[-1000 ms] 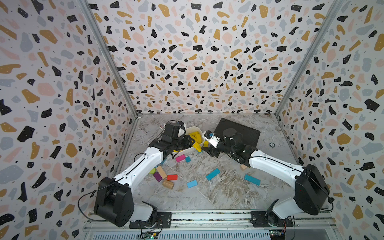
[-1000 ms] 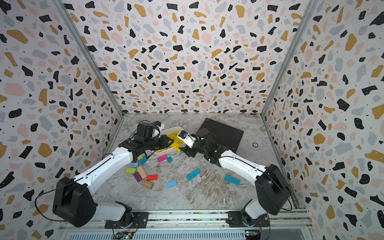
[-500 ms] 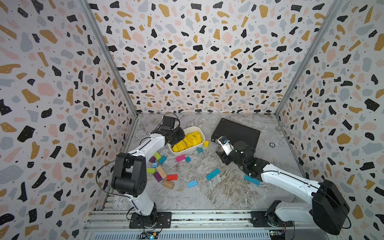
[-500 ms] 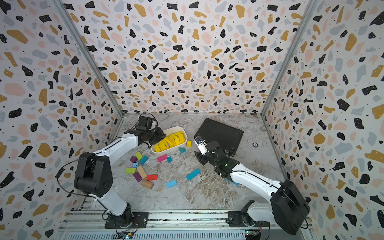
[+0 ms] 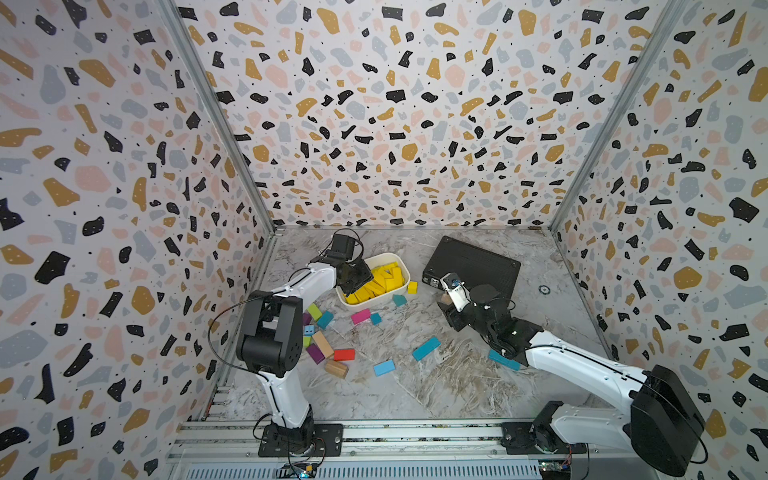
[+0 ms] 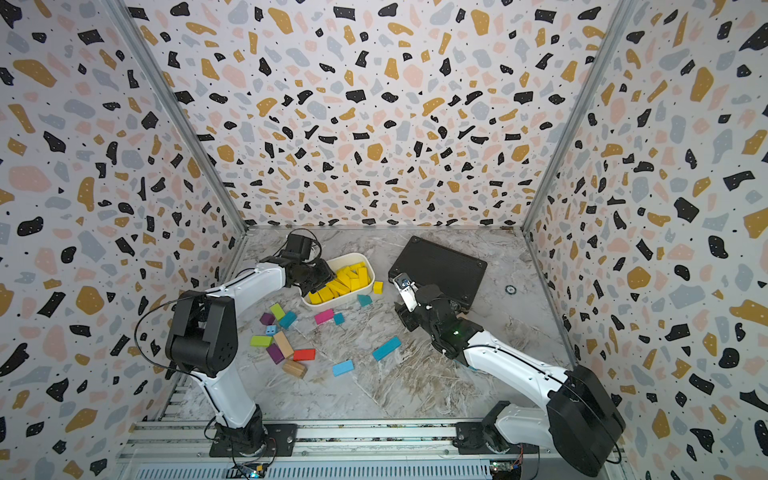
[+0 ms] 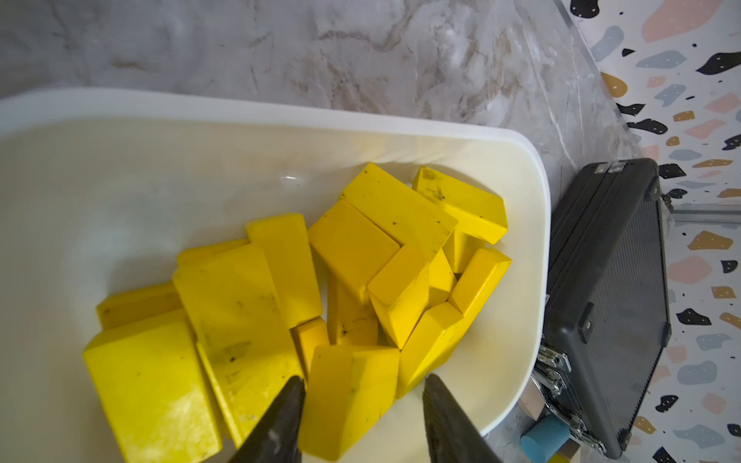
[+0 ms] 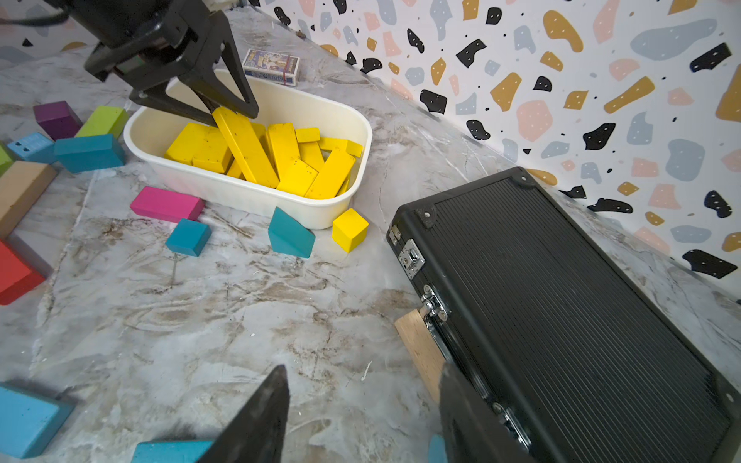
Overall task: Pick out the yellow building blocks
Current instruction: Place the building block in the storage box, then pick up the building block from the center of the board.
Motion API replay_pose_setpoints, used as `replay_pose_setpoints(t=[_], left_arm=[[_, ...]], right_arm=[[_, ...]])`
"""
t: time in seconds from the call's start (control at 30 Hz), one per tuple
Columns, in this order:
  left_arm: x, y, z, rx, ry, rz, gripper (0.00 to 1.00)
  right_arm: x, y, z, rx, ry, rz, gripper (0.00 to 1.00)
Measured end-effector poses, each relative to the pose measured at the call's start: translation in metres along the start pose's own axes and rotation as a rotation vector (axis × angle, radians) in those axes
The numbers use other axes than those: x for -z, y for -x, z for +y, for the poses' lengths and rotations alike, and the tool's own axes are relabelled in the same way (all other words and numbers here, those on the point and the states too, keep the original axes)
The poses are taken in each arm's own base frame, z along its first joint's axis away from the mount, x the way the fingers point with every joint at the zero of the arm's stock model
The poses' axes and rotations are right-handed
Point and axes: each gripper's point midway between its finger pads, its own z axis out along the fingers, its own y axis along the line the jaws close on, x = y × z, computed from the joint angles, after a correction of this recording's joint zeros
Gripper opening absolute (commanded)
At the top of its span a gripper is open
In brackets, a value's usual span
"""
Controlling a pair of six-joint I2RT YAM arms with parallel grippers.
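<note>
The right gripper (image 8: 363, 368) hovers low over the marble table (image 8: 224, 320), its jaws apart with nothing between them. A tan wooden block (image 8: 421, 344) lies just beside one finger, against the black case (image 8: 561, 300). Farther away, one yellow cube (image 8: 350, 229) stands on the table just beside the white tub (image 8: 248, 196). Most of the other yellow building blocks (image 8: 288, 160) are piled inside this tub. Above them the left gripper (image 7: 363, 379) has its jaws parted and grips nothing.

From above, my left end effector (image 5: 354, 283) hides one end of the white tub (image 5: 386, 254). My right arm (image 5: 582, 365) covers part of a teal block (image 5: 501, 358); the black case (image 8: 581, 320) covers part of a tan block (image 8: 419, 346).
</note>
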Motion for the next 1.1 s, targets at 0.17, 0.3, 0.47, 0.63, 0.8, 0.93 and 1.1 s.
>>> replay_pose_setpoints(t=[0.17,0.3,0.47,0.63,0.8,0.93,1.1], left_arm=[[0.033,0.014,-0.004,-0.052,0.025,-0.094,0.59],[0.075,0.029,-0.012,-0.104,0.029,-0.212,0.64],[0.123,0.027,-0.002,-0.149,0.053,-0.336,0.66],[0.145,0.006,0.023,-0.149,0.095,-0.374,0.66],[0.157,-0.004,0.035,-0.144,0.113,-0.399,0.66],[0.161,-0.004,0.037,-0.141,0.118,-0.412,0.66],[0.161,-0.003,0.039,-0.139,0.132,-0.419,0.65]], right_arm=[[-0.028,-0.009,0.017,0.187,0.121,0.084,0.58],[-0.056,-0.011,0.018,0.298,0.219,0.128,0.57],[-0.097,-0.008,0.005,0.407,0.298,0.176,0.56],[-0.126,-0.013,0.0,0.501,0.373,0.228,0.55],[-0.145,-0.018,0.007,0.546,0.446,0.256,0.55],[-0.162,-0.02,0.009,0.553,0.466,0.268,0.55],[-0.182,-0.022,0.007,0.568,0.467,0.286,0.55]])
